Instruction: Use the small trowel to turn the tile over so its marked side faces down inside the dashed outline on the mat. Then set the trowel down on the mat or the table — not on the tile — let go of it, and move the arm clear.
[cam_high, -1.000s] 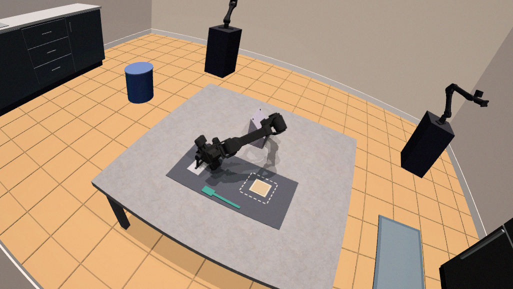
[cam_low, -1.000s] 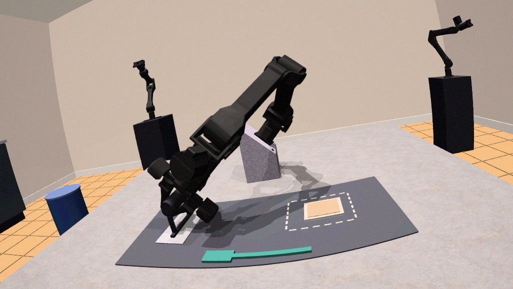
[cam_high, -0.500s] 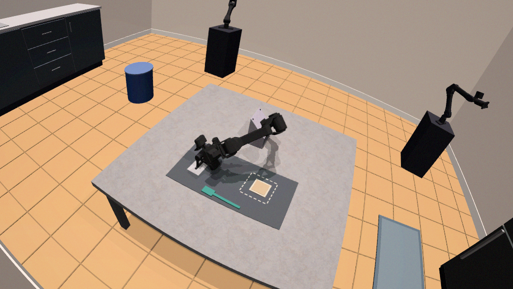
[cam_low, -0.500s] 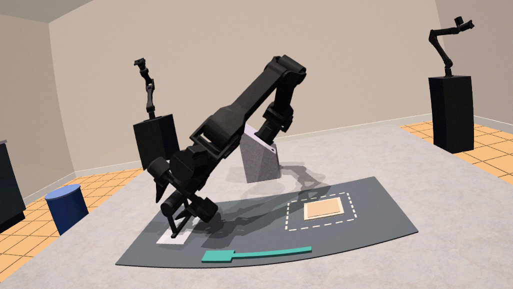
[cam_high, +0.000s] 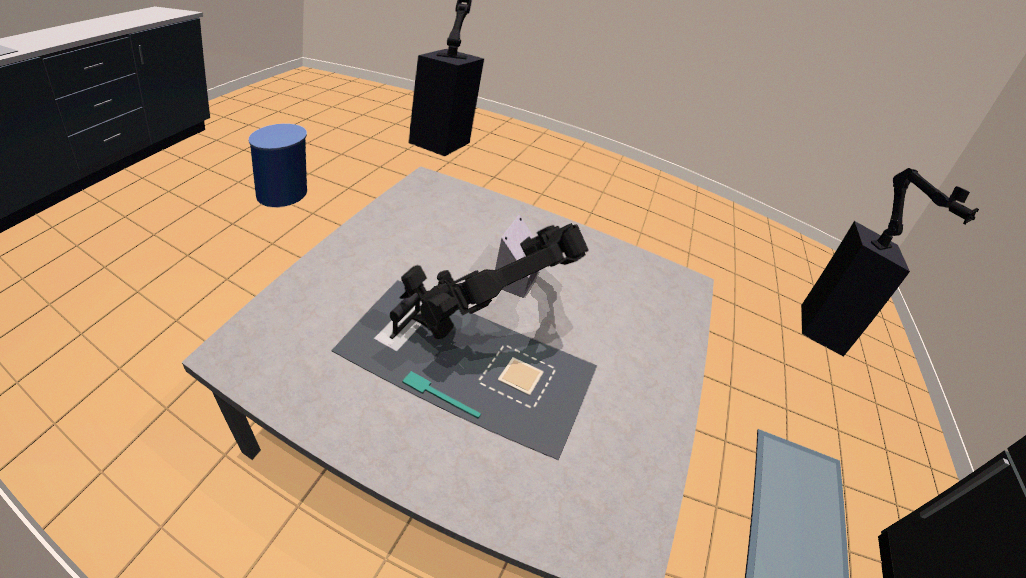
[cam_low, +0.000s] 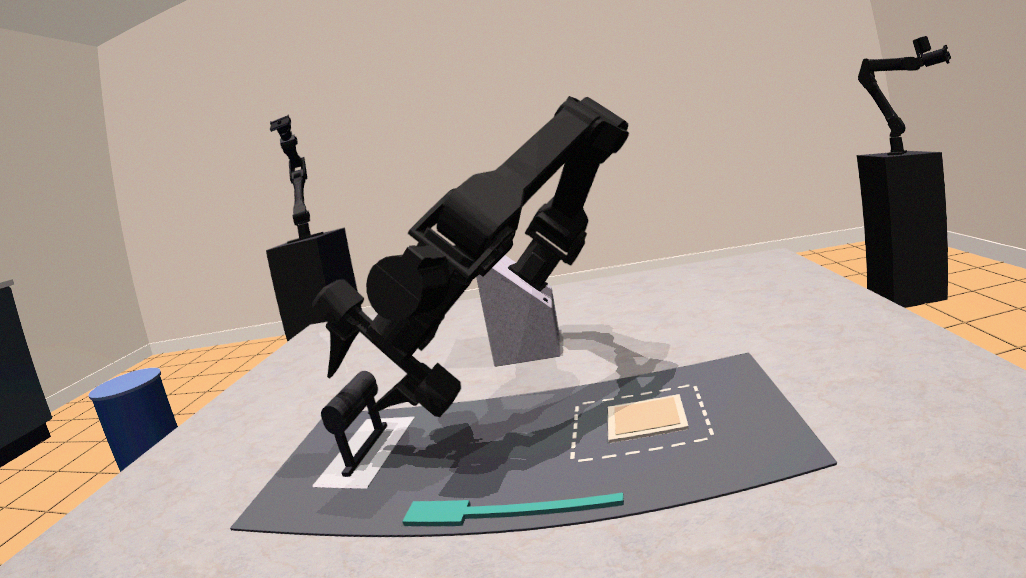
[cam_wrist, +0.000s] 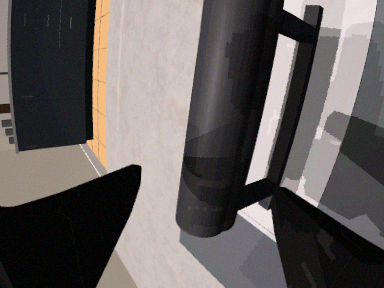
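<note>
The trowel (cam_high: 391, 340) (cam_low: 348, 403) (cam_wrist: 225, 100) has a black round handle on a black bracket over a white blade. It stands blade down at the left of the dark mat (cam_high: 560, 430) (cam_low: 775, 430). My gripper (cam_low: 356, 390) (cam_wrist: 208, 185) is open, with its fingertips apart on either side of the handle's near end. The arm hides part of the blade in the top view. The tile (cam_high: 521, 375) (cam_low: 647, 415) lies flat inside the dashed outline (cam_high: 554, 371) (cam_low: 694, 387), a peach square with a paler border facing up. I cannot tell which side is marked.
A teal flat tool (cam_high: 416, 382) (cam_low: 434, 511) with a long thin handle lies along the mat's front edge. The arm's grey base block (cam_low: 520, 326) stands behind the mat on the grey table (cam_high: 287, 359) (cam_low: 825, 531). A blue bin (cam_high: 280, 168) (cam_low: 132, 416) stands on the floor.
</note>
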